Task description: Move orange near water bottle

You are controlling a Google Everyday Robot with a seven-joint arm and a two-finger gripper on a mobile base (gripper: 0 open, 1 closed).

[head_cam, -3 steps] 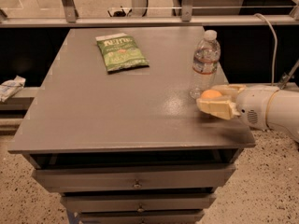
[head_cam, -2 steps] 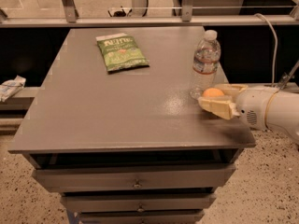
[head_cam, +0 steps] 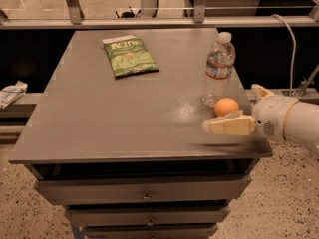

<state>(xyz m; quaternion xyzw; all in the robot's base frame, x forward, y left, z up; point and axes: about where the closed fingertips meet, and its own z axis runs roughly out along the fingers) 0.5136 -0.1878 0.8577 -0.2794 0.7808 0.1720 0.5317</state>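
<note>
The orange (head_cam: 227, 106) sits on the table (head_cam: 99, 113) just in front of the water bottle (head_cam: 219, 68). The gripper (head_cam: 233, 109) waits there too, fingers apart, I think.

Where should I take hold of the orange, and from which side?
Grip the orange across its widest middle, coming from the camera-right edge of the table, where the gripper sits with fingers open. It is round, so any axis probably works, but the water bottle stands close behind it, blocking that side.
</note>
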